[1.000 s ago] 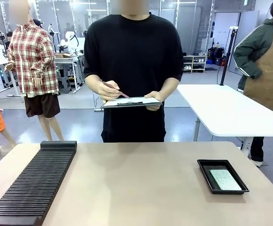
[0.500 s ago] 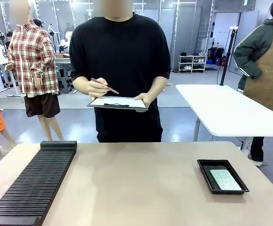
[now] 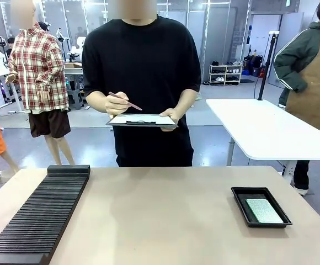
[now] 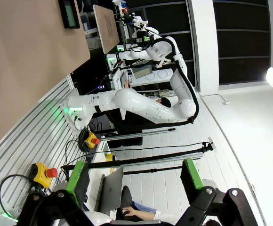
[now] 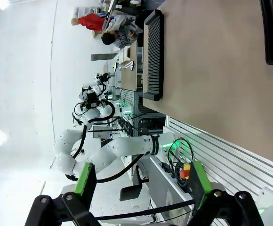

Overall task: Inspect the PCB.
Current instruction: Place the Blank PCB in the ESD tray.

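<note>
Left black two-finger gripper with green pads (image 4: 135, 181) and right one (image 5: 140, 186): jaws spread wide, nothing between.

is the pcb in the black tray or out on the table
In the tray: the PCB lies flat inside the black tray, whose rim surrounds it on all sides.
</note>
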Controlling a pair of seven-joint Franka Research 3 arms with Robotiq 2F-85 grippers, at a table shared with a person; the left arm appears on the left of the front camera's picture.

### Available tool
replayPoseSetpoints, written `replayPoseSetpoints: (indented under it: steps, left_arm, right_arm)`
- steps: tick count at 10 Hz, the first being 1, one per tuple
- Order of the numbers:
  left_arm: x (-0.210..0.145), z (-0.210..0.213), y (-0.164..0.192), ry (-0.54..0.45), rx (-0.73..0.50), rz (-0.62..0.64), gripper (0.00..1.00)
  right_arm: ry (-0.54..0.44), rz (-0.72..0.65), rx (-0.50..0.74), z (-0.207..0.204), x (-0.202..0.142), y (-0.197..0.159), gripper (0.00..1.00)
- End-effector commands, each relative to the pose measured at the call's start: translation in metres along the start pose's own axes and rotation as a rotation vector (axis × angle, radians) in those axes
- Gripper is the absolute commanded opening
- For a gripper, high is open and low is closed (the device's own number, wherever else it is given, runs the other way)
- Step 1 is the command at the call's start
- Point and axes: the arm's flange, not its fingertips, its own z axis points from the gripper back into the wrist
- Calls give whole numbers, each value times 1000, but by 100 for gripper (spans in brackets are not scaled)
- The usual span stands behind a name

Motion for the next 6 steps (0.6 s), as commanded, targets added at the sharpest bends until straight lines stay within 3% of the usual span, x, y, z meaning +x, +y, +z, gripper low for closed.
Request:
replayPoseSetpoints:
  steps: [1,6]
  left_arm:
    - [2,2,-5,1,-4,10,100]
    - [2,2,-5,1,-4,10,100]
  right_arm:
    - [4,24,5,0,0,1,100]
    - [4,24,5,0,0,1,100]
